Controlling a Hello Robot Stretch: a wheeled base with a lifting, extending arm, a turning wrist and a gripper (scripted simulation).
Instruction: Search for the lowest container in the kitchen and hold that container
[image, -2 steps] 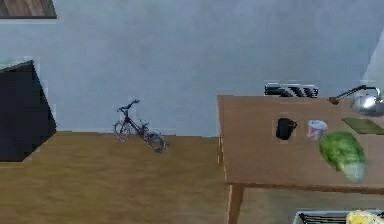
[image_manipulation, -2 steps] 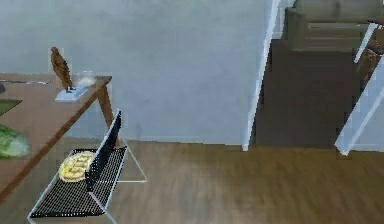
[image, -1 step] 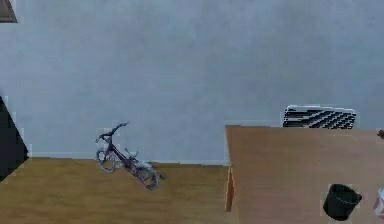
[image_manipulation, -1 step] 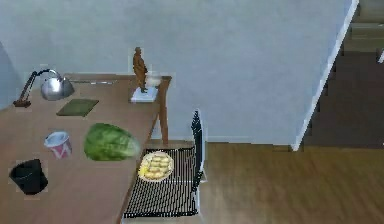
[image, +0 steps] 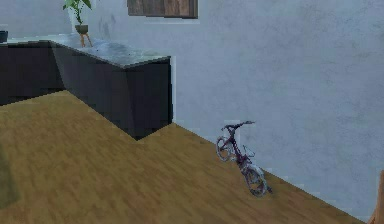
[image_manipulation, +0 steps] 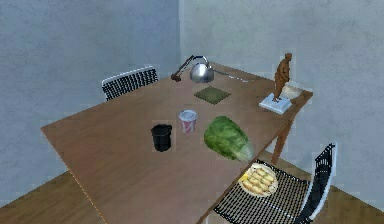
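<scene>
On the wooden table (image_manipulation: 110, 150) in the arm side view stand a black cup (image_manipulation: 162, 137) and, just right of it, a pale cup (image_manipulation: 188, 121). A large green leafy thing (image_manipulation: 227, 137) lies next to them. Farther back on the table sits a silver desk lamp beside a dark square mat (image_manipulation: 213, 95). In the forward view a dark kitchen counter (image: 110, 85) with a pale stone top runs along the left, and a potted plant (image: 79, 17) stands on its far end.
A small bicycle (image: 241, 155) leans against the pale wall on the wooden floor. A brown statue (image_manipulation: 284, 74) stands at the table's far right corner. One mesh chair (image_manipulation: 130, 81) is behind the table; another (image_manipulation: 285, 200) at the lower right carries a plate of yellow food (image_manipulation: 259, 181).
</scene>
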